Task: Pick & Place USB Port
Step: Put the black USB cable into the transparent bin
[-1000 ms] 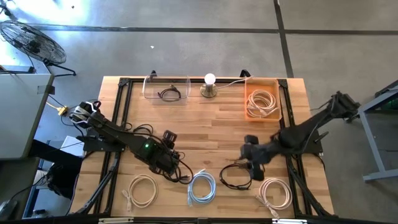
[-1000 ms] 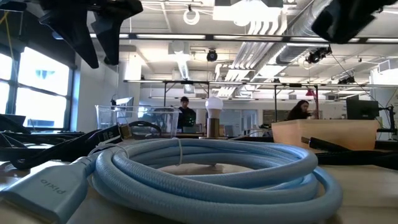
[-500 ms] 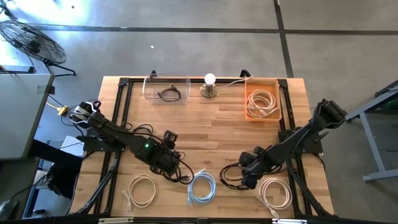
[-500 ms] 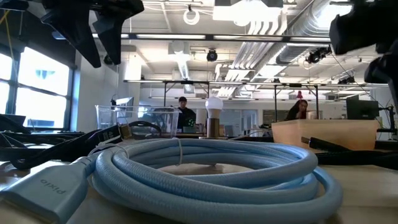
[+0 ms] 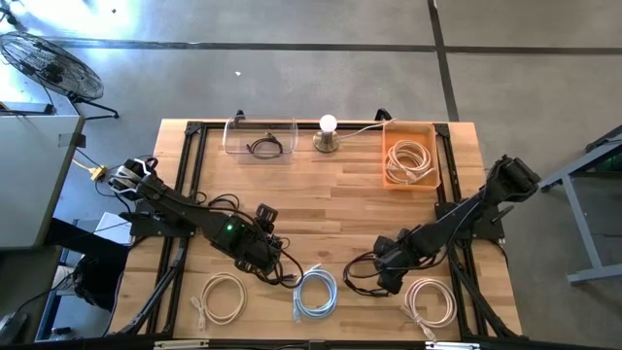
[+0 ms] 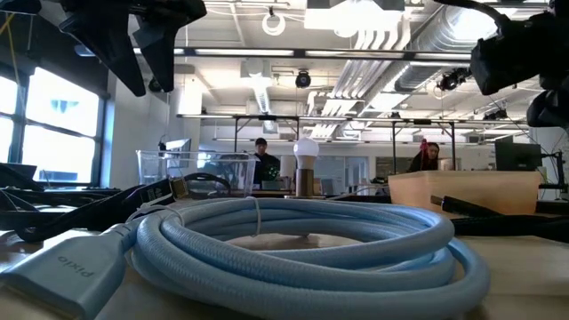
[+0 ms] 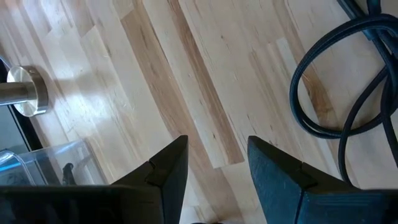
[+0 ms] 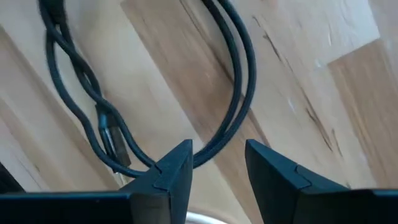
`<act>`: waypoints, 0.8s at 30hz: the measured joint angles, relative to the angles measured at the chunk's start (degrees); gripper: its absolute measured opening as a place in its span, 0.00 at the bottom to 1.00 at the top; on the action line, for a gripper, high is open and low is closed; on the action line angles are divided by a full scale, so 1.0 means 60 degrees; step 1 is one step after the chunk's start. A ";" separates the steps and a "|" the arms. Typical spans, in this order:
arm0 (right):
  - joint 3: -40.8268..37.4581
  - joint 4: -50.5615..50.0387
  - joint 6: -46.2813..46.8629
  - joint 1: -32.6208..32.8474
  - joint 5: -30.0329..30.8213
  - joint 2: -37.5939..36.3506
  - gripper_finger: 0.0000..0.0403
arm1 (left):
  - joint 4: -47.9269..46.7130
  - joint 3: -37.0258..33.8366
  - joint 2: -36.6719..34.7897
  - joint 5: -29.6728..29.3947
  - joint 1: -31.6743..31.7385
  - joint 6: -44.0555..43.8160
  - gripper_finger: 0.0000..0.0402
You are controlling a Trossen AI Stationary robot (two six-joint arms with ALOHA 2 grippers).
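On the wooden worktop [image 5: 330, 194], going from the left: the left pincer [image 5: 264, 251] hangs well above the left-middle part of the surface, its two dark fingers [image 7: 168, 171] spread with bare wood showing between them, pinching nothing. Just in front of it lies a cream coiled cable [image 5: 223, 296], and beside that, toward the middle of the front edge, a light-blue coiled cable [image 5: 317, 292] — the one that fills the low view [image 6: 293, 244].

Toward the back edge stands a clear plastic bin [image 5: 259, 138] with a small black cable inside, then a lamp with a white bulb [image 5: 328, 125], then an orange tray [image 5: 409, 160] holding a cream coil.

Right of the blue coil lies the black USB cable [image 5: 362, 275], a loose loop flat on the wood. The right pincer [image 5: 389, 275] is down over this loop's right side; its fingers [image 8: 171, 171] stand apart, and in the right wrist view the black strand [image 8: 236, 81] curves across just beyond the tips — not clamped between them. Another cream coiled cable [image 5: 430, 299] lies at the front right, just beside that pincer.

Two people show in the room far behind the worktop in the low view.
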 joint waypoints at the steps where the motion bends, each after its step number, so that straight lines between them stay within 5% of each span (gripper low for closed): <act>1: 0.0000 -0.0025 0.0007 -0.0004 0.0010 0.0000 0.35 | 0.0007 0.0000 0.0000 0.0001 0.0000 -0.0001 0.40; 24: 0.0004 0.0811 -0.0225 0.0306 -0.0293 0.1115 0.35 | 0.0072 0.0000 0.0000 0.0080 0.0000 -0.0211 0.40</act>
